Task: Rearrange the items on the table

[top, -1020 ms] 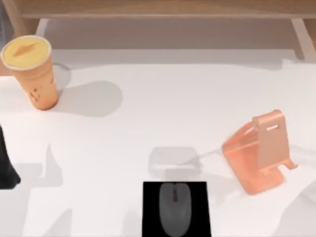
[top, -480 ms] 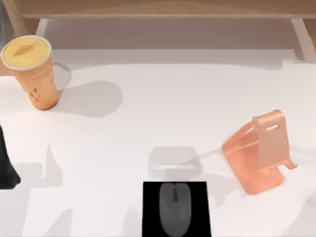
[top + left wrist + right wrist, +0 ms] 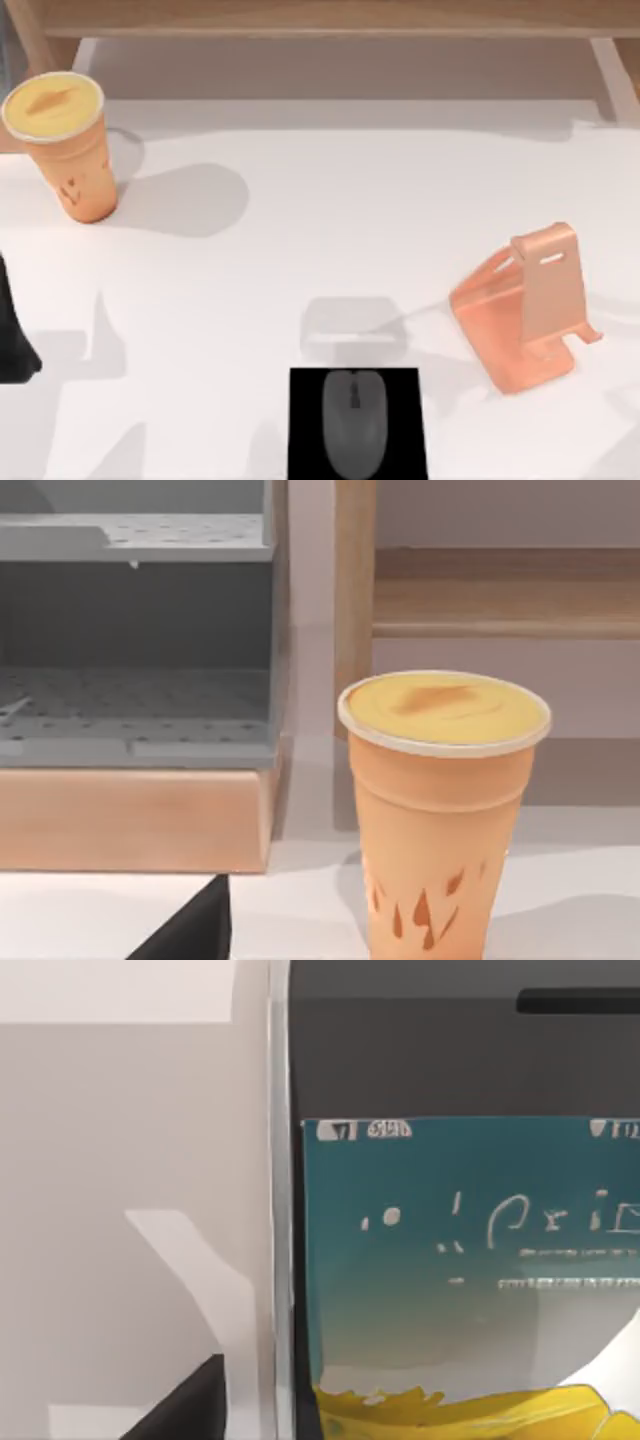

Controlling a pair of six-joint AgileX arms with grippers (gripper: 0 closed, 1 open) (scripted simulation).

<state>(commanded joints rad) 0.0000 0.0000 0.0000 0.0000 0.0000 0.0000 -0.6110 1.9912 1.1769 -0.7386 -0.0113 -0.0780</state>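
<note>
My right gripper (image 3: 186, 1412) hangs close over the smartphone (image 3: 450, 1260), whose silver edge and teal-and-yellow screen crowd the right wrist view against the white table (image 3: 300, 220). The danger, as I judge it, is a slip. If the hold on that slick edge is shallow or off-centre, the phone could tilt and drop. A careless swing toward the salmon-orange phone stand (image 3: 525, 310) could also knock the stand over. Whether this gripper is apart, together or clamped on the phone I cannot tell, and I cannot tell if it touches the phone at all.

A soft grey shadow (image 3: 355, 328) lies on the table just beyond the black pad (image 3: 305, 425), between the pad and the open middle. The dark grey mouse (image 3: 353, 422) rests centred on the pad at the near edge. The stand sits well to the right of it.

My left gripper (image 3: 192, 932) faces the orange cup (image 3: 440, 820), which stands upright with its yellow lid on at the far left corner. The gripper is apart from the cup, and its state too I cannot tell. My left arm (image 3: 12, 340) waits at the table's left edge.
</note>
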